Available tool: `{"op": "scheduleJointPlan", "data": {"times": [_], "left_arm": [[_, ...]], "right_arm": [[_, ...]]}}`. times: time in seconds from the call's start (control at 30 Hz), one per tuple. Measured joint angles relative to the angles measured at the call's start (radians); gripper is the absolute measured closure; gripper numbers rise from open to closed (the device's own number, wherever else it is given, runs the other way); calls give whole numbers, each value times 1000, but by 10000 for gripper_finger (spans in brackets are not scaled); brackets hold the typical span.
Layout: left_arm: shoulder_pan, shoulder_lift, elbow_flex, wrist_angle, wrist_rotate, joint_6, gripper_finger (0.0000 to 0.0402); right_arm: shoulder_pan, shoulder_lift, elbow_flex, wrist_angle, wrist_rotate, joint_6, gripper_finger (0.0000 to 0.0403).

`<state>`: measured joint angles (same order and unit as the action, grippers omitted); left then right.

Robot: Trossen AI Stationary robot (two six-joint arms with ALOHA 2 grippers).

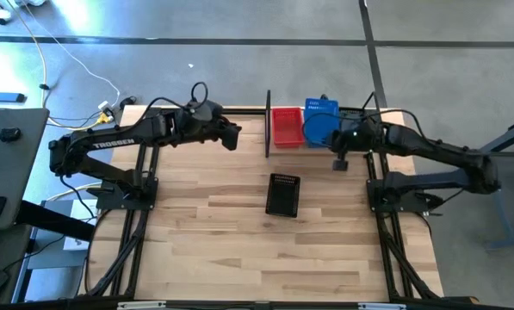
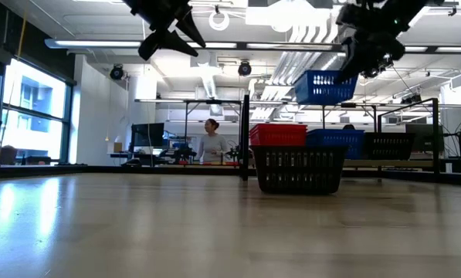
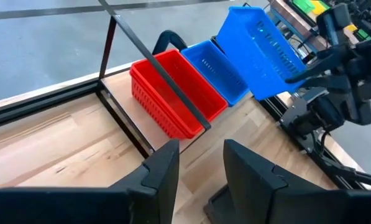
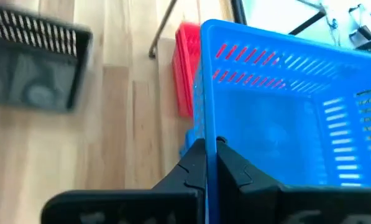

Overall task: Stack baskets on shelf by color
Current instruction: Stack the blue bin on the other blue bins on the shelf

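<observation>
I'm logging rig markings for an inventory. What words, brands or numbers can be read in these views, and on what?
"TROSSEN": white lettering on the left arm, seen in the high view.
Nothing else is legible: the red basket, blue baskets and black basket show no labels, and signs in the room behind are too small to read.

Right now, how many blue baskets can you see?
2. One blue basket sits on the shelf beside the red stack; the other blue basket hangs tilted above it, gripped by the right gripper. Nested ones may be hidden.
</observation>
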<state>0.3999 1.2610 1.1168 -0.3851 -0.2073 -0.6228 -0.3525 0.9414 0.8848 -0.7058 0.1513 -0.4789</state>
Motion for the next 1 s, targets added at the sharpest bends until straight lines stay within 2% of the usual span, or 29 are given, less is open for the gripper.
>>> {"op": "scheduleJointPlan", "data": {"times": [0.23,0.47,1.0], "left_arm": [[7,0,0,-1,1,0,286],[7,0,0,-1,1,0,286],[7,0,0,-1,-5,0,286]], "right_arm": [[-140,-1,-24,2,-99,-199,403],[-233,37,-25,3,-191,-304,403],[-311,175,-25,-18,-216,-333,403]]}}
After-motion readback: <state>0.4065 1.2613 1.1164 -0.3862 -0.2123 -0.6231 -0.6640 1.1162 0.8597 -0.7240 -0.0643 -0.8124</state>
